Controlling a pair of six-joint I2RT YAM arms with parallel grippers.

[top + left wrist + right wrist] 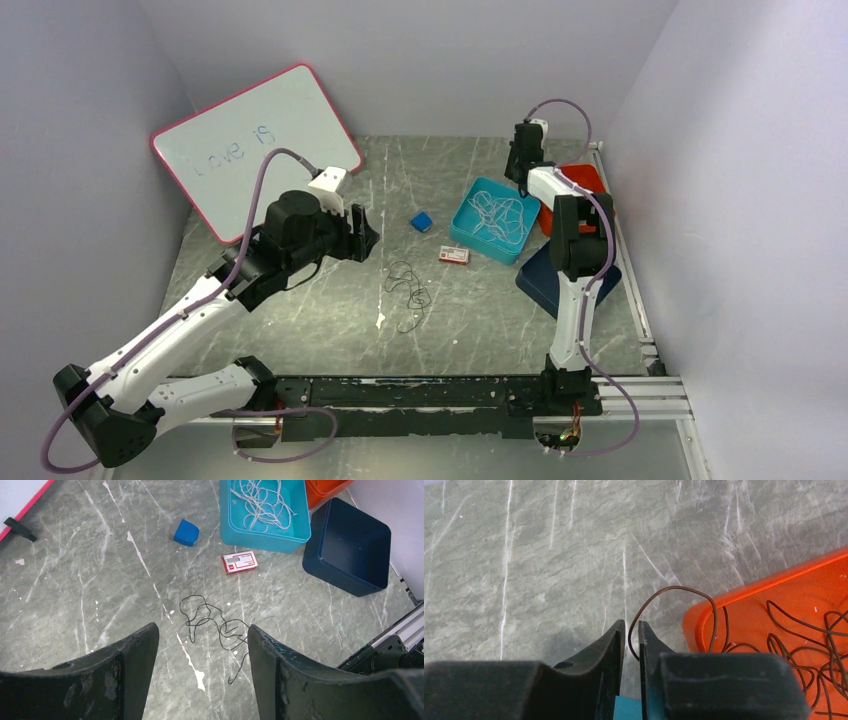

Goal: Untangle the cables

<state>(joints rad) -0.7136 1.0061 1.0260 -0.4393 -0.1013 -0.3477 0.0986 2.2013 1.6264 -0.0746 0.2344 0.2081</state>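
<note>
R gripper [632, 630] closing on brown cable [674, 588]; L gripper [201, 629] wide above dark cables [212, 622].

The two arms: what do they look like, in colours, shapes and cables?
Both the left arm and right arm have white links, black joints and a lilac hose alongside. The left hand and right hand each have two black tapering fingers.

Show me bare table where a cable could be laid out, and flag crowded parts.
Free: the far strip between the whiteboard and teal tray; the near patch between the dark tangle and navy bin. Crowded: the right side, where that tray, the orange tray, the bin and red card bunch, and the right fingers are closing on a brown cable.
</note>
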